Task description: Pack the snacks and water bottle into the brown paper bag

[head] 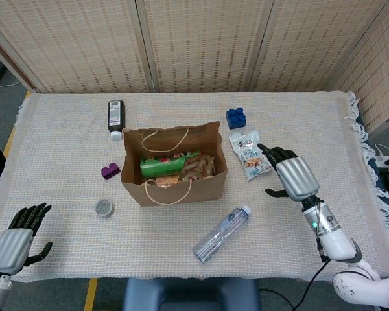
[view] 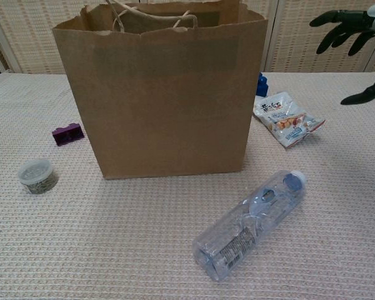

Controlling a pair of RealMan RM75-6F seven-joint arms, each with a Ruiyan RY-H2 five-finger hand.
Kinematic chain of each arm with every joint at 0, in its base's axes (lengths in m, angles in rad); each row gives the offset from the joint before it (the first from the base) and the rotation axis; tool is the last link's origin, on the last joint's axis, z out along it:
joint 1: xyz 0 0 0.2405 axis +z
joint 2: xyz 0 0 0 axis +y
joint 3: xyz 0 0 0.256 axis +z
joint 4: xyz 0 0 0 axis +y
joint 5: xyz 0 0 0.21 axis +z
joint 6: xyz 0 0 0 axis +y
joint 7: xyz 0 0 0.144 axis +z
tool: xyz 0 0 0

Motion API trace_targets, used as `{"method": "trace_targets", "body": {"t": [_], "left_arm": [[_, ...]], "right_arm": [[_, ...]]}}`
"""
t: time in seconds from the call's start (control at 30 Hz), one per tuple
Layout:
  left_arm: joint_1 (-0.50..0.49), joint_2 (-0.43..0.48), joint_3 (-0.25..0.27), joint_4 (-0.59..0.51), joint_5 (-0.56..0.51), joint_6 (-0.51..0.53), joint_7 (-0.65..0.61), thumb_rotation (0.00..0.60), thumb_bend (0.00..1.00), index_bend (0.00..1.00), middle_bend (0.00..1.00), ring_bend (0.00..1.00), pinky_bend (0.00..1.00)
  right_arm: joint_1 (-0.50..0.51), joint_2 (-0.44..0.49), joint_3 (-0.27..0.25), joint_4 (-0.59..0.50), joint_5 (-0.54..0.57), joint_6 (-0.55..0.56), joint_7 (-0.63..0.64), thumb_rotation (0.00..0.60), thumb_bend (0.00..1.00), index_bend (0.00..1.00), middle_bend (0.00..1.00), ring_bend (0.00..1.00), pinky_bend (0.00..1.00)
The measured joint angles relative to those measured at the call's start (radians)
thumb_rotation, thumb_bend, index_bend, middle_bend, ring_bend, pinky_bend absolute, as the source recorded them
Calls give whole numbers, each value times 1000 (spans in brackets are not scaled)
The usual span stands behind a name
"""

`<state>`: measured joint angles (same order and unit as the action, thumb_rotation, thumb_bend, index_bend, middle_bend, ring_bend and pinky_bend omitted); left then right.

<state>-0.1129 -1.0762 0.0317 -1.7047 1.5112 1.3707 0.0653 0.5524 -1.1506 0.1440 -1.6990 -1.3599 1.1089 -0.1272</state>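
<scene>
The brown paper bag [head: 175, 183] [view: 162, 100] stands upright mid-table with a green snack tube [head: 162, 166] and other snack packs inside. A white snack packet [head: 250, 154] [view: 286, 120] lies flat to the bag's right. The clear water bottle [head: 220, 234] [view: 251, 225] lies on its side in front of the bag. My right hand [head: 290, 177] [view: 353, 28] hovers open, fingers spread, just right of the snack packet and touching nothing. My left hand [head: 16, 240] hangs open at the table's front left corner, far from everything.
A dark bottle [head: 116, 118] lies at the back left. A blue block [head: 235, 117] sits behind the snack packet. A purple block [head: 110, 171] [view: 67, 133] and a small round tin [head: 104, 208] [view: 37, 175] lie left of the bag.
</scene>
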Motion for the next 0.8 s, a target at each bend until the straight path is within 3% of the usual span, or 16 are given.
{"method": "trace_targets", "body": {"t": [0.13, 0.37, 0.5, 0.8], "left_arm": [[-2, -7, 1, -1, 0, -3, 16, 600, 369, 0, 0, 0, 44], [-2, -17, 6, -4, 3, -4, 42, 600, 368, 0, 0, 0, 44], [-1, -15, 3, -2, -2, -3, 34, 600, 369, 0, 0, 0, 44], [-1, -8, 1, 1, -3, 0, 11, 600, 368, 0, 0, 0, 44]], "right_arm": [[-5, 31, -70, 41, -158, -23, 101, 600, 0, 13, 194, 126, 232], [18, 58, -201, 60, -400, -75, 146, 600, 0, 0, 126, 74, 163], [45, 44, -231, 40, -439, -127, 121, 600, 0, 0, 124, 74, 160], [85, -23, -225, 14, -407, -229, 15, 600, 0, 0, 55, 20, 92]]}}
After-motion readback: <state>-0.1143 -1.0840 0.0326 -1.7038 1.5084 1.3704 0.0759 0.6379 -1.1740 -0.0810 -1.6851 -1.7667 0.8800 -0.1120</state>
